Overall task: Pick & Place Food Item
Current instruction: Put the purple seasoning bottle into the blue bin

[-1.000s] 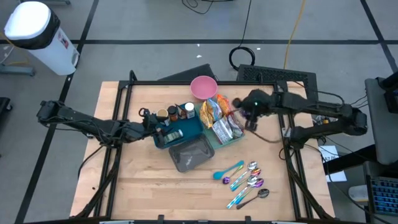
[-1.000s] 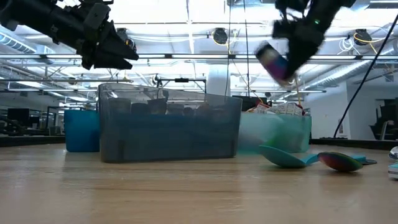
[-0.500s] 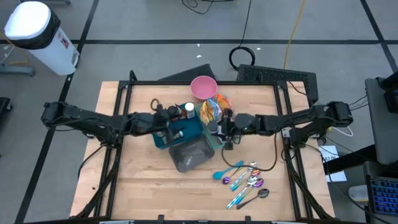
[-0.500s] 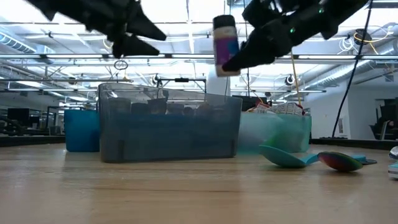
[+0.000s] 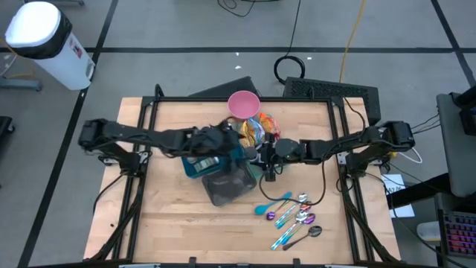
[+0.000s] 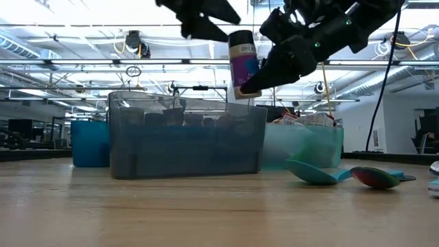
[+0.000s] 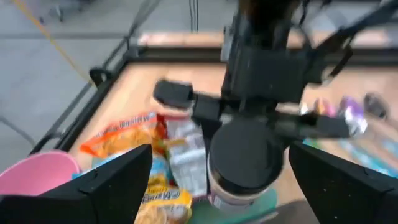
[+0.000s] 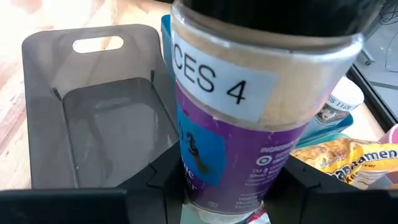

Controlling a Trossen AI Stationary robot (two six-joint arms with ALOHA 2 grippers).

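Observation:
A spice jar (image 6: 242, 63) with a purple label and a black cap hangs upright above the grey bin (image 6: 185, 140), with my right gripper (image 6: 264, 75) shut on it. In the right wrist view the jar (image 8: 249, 106) fills the picture over the bin (image 8: 99, 118). My left gripper (image 6: 212, 14) is open, above and just left of the jar's cap. In its wrist view its fingers stand on either side of the cap (image 7: 245, 155), apart from it. My right gripper pinches the jar's lower body (image 8: 205, 186) between its two fingers (image 8: 155, 183), one on each side of the purple label. It comes from the table's right, slanting down. The jar stands nearly upright, cap up, lifted clear above the bin.
Left of the grey bin (image 5: 227, 186) is a blue bin (image 5: 204, 160) holding other jars. Snack packets (image 5: 256, 130) lie in a teal tray behind it, a pink bowl (image 5: 243, 104) stands farther back, and several spoons (image 5: 294, 216) lie at the near right.
My right gripper has carried the jar from over the snack tray toward the table's left and down, turning it from tilted to upright above the grey bin. My left gripper has risen and moved toward the right, up to the jar's cap.

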